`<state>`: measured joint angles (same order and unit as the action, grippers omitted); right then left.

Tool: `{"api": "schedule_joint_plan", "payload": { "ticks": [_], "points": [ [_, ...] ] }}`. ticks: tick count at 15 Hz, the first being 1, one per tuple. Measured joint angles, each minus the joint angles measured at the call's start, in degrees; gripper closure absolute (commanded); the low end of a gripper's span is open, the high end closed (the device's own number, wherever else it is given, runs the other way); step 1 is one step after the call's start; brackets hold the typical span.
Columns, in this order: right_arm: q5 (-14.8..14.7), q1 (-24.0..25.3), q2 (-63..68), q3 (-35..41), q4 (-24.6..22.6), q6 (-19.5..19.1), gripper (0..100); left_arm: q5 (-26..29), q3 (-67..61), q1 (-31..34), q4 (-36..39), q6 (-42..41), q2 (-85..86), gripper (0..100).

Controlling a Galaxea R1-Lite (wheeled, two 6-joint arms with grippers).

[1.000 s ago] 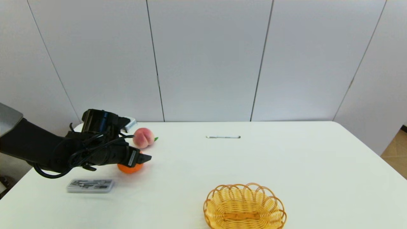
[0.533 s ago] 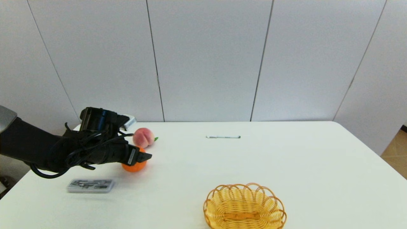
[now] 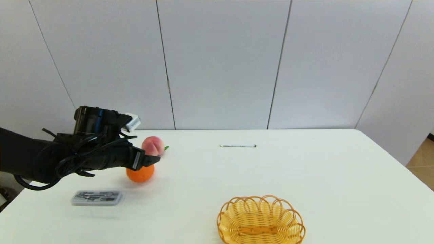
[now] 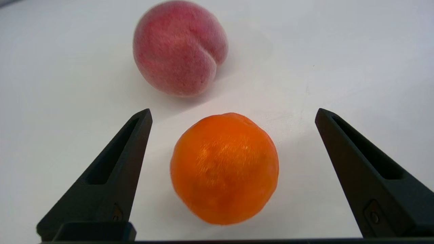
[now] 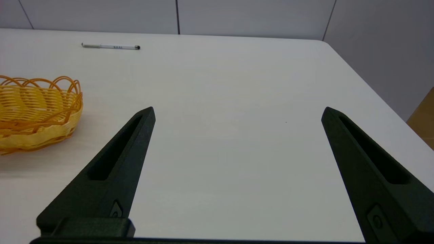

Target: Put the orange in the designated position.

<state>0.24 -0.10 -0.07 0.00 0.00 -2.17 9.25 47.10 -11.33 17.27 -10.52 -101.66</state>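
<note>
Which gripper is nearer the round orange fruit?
Left. The left gripper is open and straddles the orange, not touching. The right gripper is open over bare table across from the yellow wicker basket.

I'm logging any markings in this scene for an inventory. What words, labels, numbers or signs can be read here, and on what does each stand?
No text can be read.
Slim white pen with dark cap: a short dark print on its barrel, too small to read.
Flat clear plastic case: grey contents, no legible lettering.
Left gripper: a small pale label strip near the fingers, blurred.
Round orange fruit, pink fuzzy peach, yellow wicker basket: none.
</note>
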Motion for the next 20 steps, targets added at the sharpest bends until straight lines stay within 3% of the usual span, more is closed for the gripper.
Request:
{"api": "schedule_joint_plan", "payload": {
  "ticks": [6,11,20],
  "points": [
    [0.0,0.0,0.0,0.0,0.0,0.0,0,-0.1,-0.2,0.1,-2.4,1.1,10.4,0],
    [0.0,0.0,0.0,0.0,0.0,0.0,0,-0.1,-0.3,0.7,-9.6,0.8,26.0,0],
    [0.0,0.0,0.0,0.0,0.0,0.0,0,0.1,-6.6,7.1,-19.2,-6.0,59.9,0]
  ]
}}
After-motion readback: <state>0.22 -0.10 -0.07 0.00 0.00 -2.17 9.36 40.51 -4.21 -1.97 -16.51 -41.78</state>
